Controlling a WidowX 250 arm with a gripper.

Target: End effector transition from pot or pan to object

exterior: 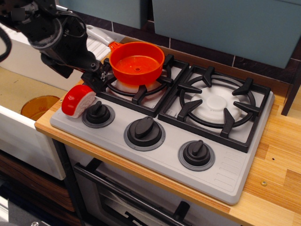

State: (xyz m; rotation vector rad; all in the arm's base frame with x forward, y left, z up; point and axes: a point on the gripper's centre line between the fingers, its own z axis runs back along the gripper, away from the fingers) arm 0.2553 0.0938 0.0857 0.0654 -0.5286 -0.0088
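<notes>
The bright-orange saucepan [137,61] stands empty on the left rear burner, its pale grey handle [96,35] pointing back left. The small red-rind toy [77,100] with a white cut face lies at the stove's front left corner, beside the left knob. My black gripper [95,81] hangs left of the pan, just above and right of the toy, close to it. Whether its fingers touch the toy I cannot tell. The fingers are dark and open.
The grey toy stove [155,155] has three black knobs along its front and two black burner grates. An amber round dish [39,106] lies in the sink at left. A grey tap [16,28] stands behind my arm. Wooden counter [277,155] lies to the right.
</notes>
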